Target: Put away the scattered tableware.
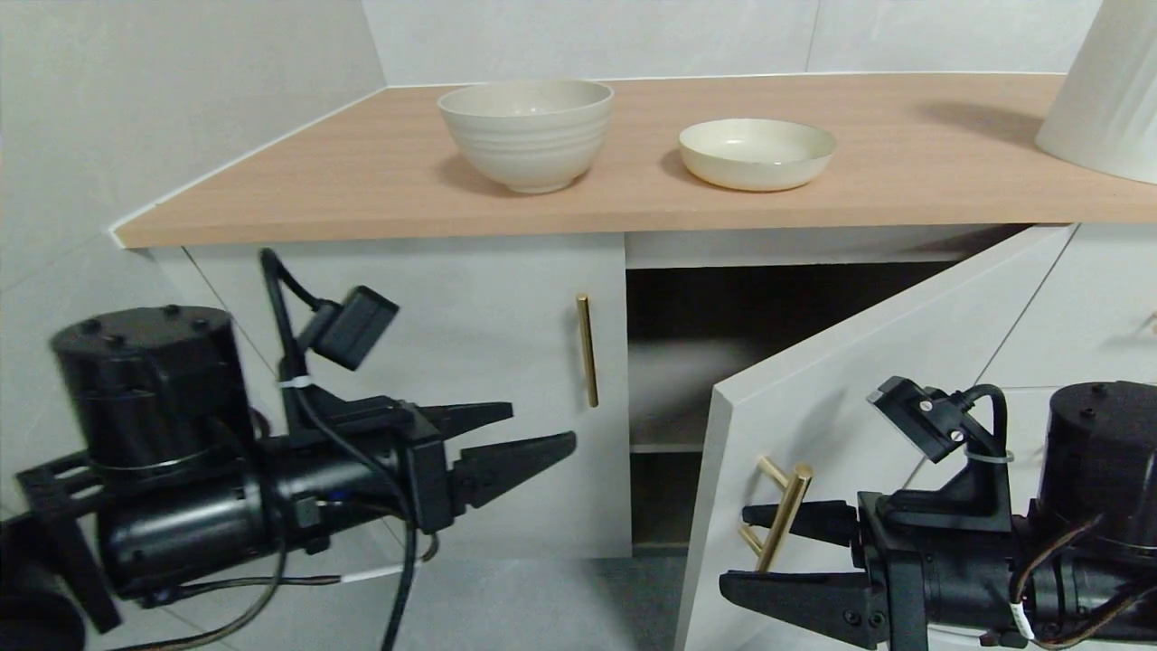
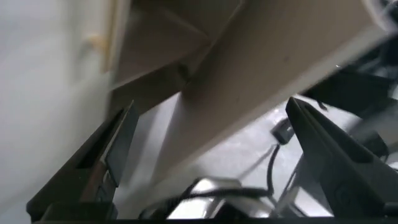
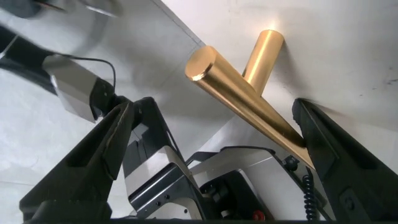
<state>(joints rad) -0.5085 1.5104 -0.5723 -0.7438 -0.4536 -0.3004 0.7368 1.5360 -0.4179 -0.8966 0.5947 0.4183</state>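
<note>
The left gripper (image 1: 542, 425) is released, its two black fingers spread with nothing between them. Just beyond its fingertips is the closed cabinet door (image 1: 452, 362), and that door's upright brass handle (image 1: 587, 350) stands a little past the tips, apart from them. The left wrist view shows the same spread fingers (image 2: 93, 168) with cabinet surfaces, a brass handle, the dark cabinet opening, cables and robot parts beyond.

The right gripper (image 1: 734, 550) is also released, fingers wide. The brass bar handle (image 1: 782, 515) of the open cabinet door (image 1: 813, 398) lies in the gap between them. In the right wrist view the bar (image 3: 249, 106) runs slantwise across the gap and ends close against one finger (image 3: 336, 162). The angle is too steep to tell whether that finger touches it. The other finger is well apart from the bar.

The tableware sits well above both pairs of jaws, on the wooden countertop (image 1: 316, 194). A deep ribbed bowl (image 1: 526, 134) stands above the left gripper's tips. A shallow cream dish (image 1: 757, 154) rests near it, above the dark cabinet opening (image 1: 723, 307) and the right gripper's tips. Both are upright and apart from each other.
</note>
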